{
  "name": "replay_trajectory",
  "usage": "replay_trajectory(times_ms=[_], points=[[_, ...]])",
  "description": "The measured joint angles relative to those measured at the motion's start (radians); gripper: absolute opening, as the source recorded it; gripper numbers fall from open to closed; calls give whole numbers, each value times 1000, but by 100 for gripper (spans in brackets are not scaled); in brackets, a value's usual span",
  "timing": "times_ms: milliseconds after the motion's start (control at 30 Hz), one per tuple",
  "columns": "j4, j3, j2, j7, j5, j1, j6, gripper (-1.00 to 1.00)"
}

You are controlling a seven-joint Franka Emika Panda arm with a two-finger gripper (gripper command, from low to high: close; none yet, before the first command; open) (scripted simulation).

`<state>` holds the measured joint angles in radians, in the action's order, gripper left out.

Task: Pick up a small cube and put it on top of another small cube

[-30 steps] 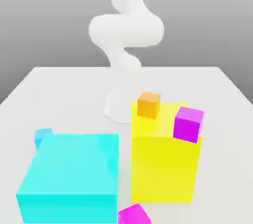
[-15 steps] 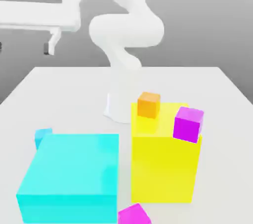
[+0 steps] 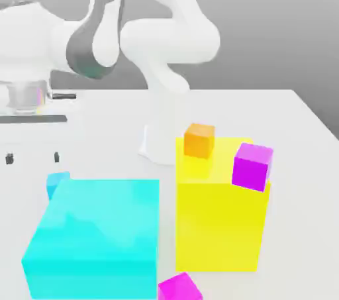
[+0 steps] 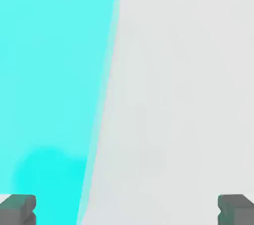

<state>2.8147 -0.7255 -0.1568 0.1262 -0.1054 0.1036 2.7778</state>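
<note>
in the exterior view, the gripper (image 3: 33, 157) of the white arm (image 3: 40, 44) is at the left side of the frame, a little above the middle height, and its fingertips point down. its two fingers stand wide apart, and in the hand view the gap between them is open, with the white table (image 4: 163, 95) and a part of the large cyan block (image 4: 49, 70) seen beyond. the small sky-blue cube (image 3: 57, 185) is at the left of the exterior view, below the middle height, just under the fingertips as the picture shows them; i cannot tell how near they really are. this cube is behind the cyan block, which hides a part of it. the cyan block fills much of the lower left of the frame. to its right, in the lower right part of the frame, a tall yellow block (image 3: 218, 226) stands apart from it. an orange cube (image 3: 199, 141) is seen at the upper edge of the yellow block, and a purple cube (image 3: 251, 167) is seen at its upper right corner, looking tilted; whether these two rest on it, i cannot tell surely. one magenta cube (image 3: 179, 288) is at the bottom middle, cut by the frame edge. the arm base (image 3: 162, 143) stands on the table near the upper middle.
</note>
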Motion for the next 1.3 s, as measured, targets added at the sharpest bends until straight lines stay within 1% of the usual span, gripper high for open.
replay_trajectory(times_ms=[200, 267, 367, 467, 533, 600, 733, 833, 933, 967, 1133, 1167, 1200, 1233, 1300], points=[[87, -76, 86, 131, -50, 53, 81, 0], [88, -84, 96, 156, -30, 47, 95, 0], [82, -92, 114, 206, 39, 19, 115, 0], [74, -85, 144, 289, 158, -7, 138, 0], [67, -60, 173, 368, 270, -9, 152, 0], [58, -11, 208, 459, 398, 5, 165, 0], [32, 140, 285, 639, 644, 101, 188, 0], [12, 266, 347, 755, 798, 192, 211, 0], [-10, 393, 414, 860, 929, 290, 244, 0], [-16, 427, 434, 887, 961, 317, 255, -100], [-16, 427, 434, 888, 962, 317, 252, -100], [-19, 444, 443, 902, 979, 330, 257, -100], [-17, 431, 436, 894, 969, 320, 253, -100], [-13, 401, 422, 876, 950, 293, 244, -100], [1, 339, 380, 809, 865, 250, 226, -100]])
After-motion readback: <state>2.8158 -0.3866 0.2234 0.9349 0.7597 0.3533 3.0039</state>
